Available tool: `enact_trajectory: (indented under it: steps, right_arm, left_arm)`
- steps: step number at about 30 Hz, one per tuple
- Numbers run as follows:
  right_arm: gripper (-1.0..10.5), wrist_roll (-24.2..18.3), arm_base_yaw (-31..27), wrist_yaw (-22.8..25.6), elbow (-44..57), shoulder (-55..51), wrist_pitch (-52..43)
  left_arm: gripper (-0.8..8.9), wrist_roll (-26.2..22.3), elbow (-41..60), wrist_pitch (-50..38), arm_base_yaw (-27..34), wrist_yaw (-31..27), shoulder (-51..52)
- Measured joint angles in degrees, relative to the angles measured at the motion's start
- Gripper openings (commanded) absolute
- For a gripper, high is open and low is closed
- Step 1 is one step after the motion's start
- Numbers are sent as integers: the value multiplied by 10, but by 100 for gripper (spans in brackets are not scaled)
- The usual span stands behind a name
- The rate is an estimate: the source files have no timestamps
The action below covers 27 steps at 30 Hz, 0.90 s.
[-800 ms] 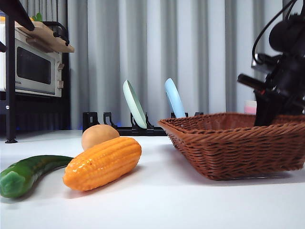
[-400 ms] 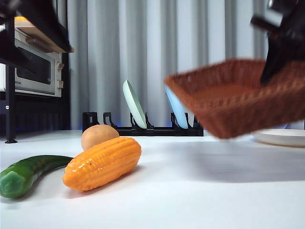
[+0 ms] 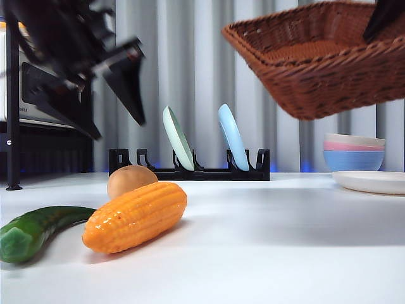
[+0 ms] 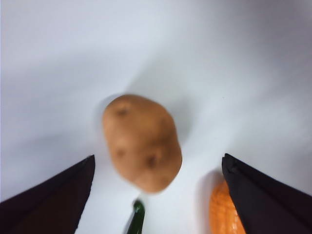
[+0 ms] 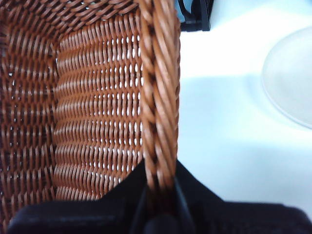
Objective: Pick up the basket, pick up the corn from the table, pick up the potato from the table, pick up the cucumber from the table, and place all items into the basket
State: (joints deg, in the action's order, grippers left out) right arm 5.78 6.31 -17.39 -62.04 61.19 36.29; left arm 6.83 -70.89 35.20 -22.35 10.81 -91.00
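Note:
The brown wicker basket hangs tilted high at the upper right, well above the table, with my right gripper shut on its braided rim. My left gripper hovers open above the vegetables at the left. Its wrist view looks down on the tan potato lying between its spread jaws, with the corn and the cucumber's tip at the edge. On the white table the orange corn lies in front of the potato, and the green cucumber lies at its left.
A black dish rack with a green plate and a blue plate stands at the back. Stacked bowls and a white plate sit at the right. A microwave on a dark shelf stands at the far left.
The basket rose from the table to high at the upper right, uncovering the bowls and plate. The left gripper came down from the top left corner to above the vegetables.

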Motion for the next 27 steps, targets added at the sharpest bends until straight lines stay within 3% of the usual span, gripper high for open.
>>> enact_trajectory:
  steps: [7, 17, 19, 23, 27]
  right_arm:
    - [-16, 0, 0, 0, 0, -18, 3]
    - [-16, 0, 0, 0, 0, -18, 14]
    - [-16, 0, 0, 0, 0, -18, 14]
    - [-16, 0, 0, 0, 0, -18, 14]
    - [-16, 0, 0, 0, 0, -18, 14]
  left_arm:
    - [441, 0, -34, -8, -21, -44, -83]
    - [431, 0, -35, -31, -22, -47, -134]
    - [350, 0, -35, -32, -22, -47, -134]
    - [-24, -4, -35, -29, -22, -44, -135]
    - [-8, -14, -36, -27, -22, -44, -134]
